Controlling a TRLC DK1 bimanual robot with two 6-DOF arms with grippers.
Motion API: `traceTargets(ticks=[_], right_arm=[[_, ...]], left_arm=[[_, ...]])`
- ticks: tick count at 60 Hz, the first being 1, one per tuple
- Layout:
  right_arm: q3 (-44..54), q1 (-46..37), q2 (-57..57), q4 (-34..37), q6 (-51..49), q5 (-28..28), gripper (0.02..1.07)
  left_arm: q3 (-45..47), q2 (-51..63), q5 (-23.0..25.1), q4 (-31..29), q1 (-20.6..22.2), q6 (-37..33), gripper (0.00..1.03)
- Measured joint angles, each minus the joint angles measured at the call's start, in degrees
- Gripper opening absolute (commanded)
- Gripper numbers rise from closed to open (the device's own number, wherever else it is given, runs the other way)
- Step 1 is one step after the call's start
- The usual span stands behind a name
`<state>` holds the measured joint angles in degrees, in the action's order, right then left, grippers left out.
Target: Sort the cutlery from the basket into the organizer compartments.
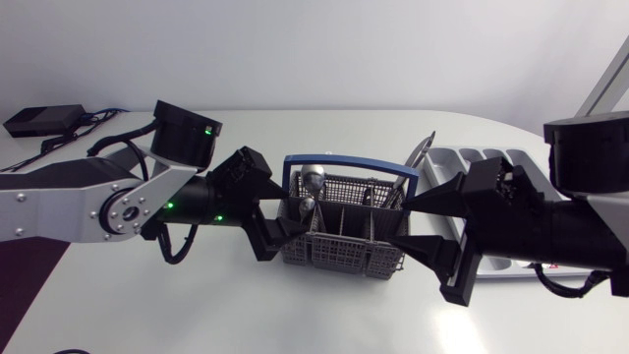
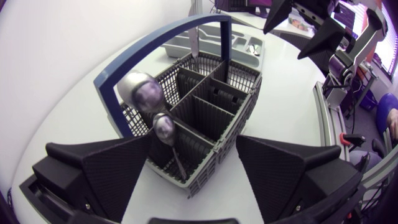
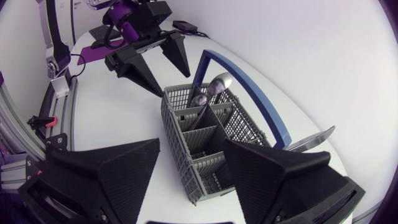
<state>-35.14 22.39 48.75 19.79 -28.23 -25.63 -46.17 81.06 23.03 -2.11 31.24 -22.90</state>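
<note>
A grey mesh cutlery basket with a blue handle stands mid-table. Two spoons stand bowl-up in its far left cell, and a knife leans at its far right corner. The grey organizer lies to the right, partly hidden by my right arm. My left gripper is open at the basket's left side, and its wrist view has the spoons just ahead of its fingers. At the basket's right side my right gripper is open too, with the basket ahead and nothing held.
A black box with cables sits at the table's far left corner. Both arms flank the basket closely. In the left wrist view the organizer shows beyond the basket, with my right gripper beside it.
</note>
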Motion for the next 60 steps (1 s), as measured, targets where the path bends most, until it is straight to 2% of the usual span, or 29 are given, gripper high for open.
traceTargets(ticks=[7, 14, 27, 60], right_arm=[[1.11, -0.76, -2.56, 0.52, -0.02, -0.61, 0.77], [2.64, -1.95, -4.48, 0.85, -0.04, -1.79, 0.77], [4.63, -3.72, -6.64, 1.14, -0.07, -3.34, 0.77], [5.20, -4.13, -8.74, 2.51, -0.31, -3.96, 0.77]], left_arm=[[0.50, 0.66, 1.75, 8.39, -0.13, 5.38, 0.94], [0.50, 1.46, 2.25, 11.93, -0.44, 9.16, 0.94], [0.48, 6.05, -2.23, 12.28, 0.13, 10.51, 0.94], [0.37, 10.51, -7.13, 16.61, 0.35, 12.83, 0.94]])
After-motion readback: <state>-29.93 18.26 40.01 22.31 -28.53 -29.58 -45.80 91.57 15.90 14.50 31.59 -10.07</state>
